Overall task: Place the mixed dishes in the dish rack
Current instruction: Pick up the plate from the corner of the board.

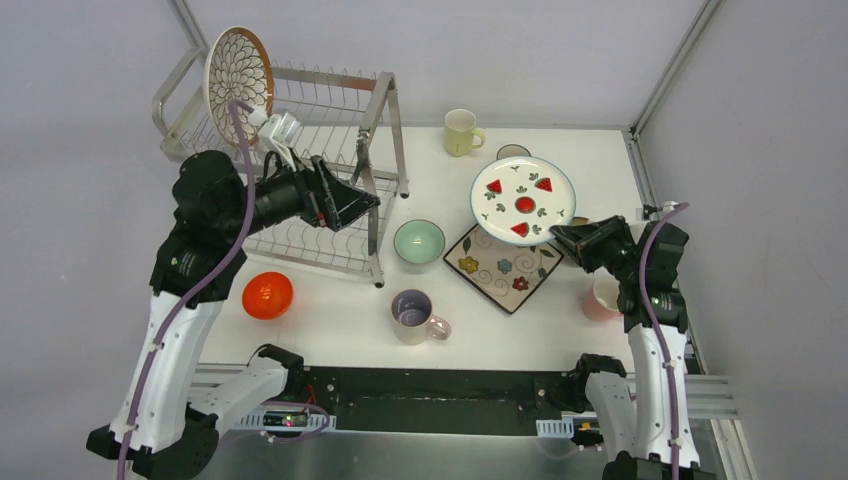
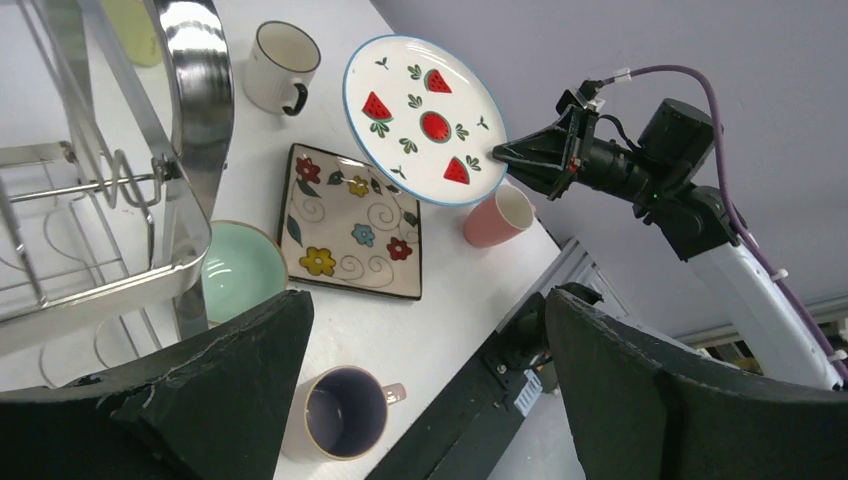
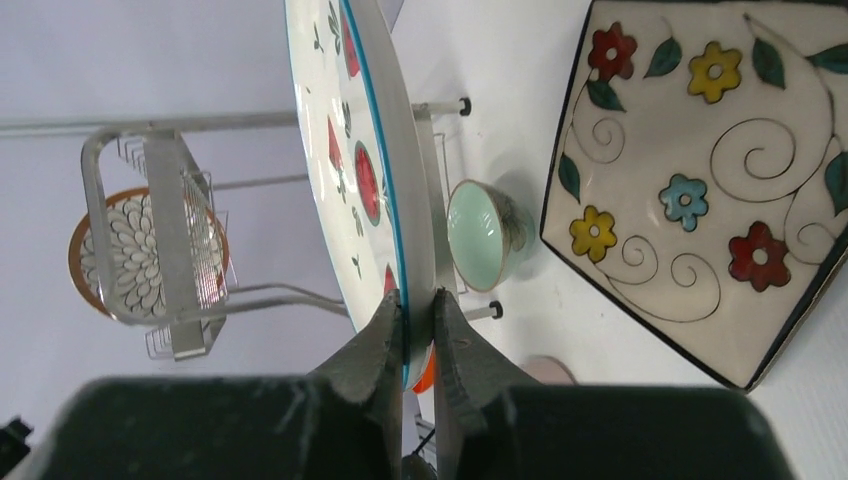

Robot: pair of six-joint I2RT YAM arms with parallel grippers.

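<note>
My right gripper [image 1: 558,232] is shut on the rim of the red-fruit round plate [image 1: 522,198], holding it tilted above the flowered square plate [image 1: 503,268]. In the right wrist view the fingers [image 3: 385,335] clamp the plate's edge [image 3: 355,150]. The silver dish rack [image 1: 300,170] stands at the back left, with the petal-pattern plate [image 1: 238,72] upright on its top tier. My left gripper [image 1: 370,203] hangs open and empty by the rack's right end, above the table [image 2: 430,380]. The mint bowl [image 1: 418,241] and lilac mug [image 1: 412,312] sit in the middle.
An orange bowl [image 1: 267,295] lies in front of the rack. A yellow mug [image 1: 460,131] and a white mug [image 2: 280,66] stand at the back. A pink mug [image 1: 603,298] sits under the right arm. The rack's front post [image 1: 376,240] is close to the mint bowl.
</note>
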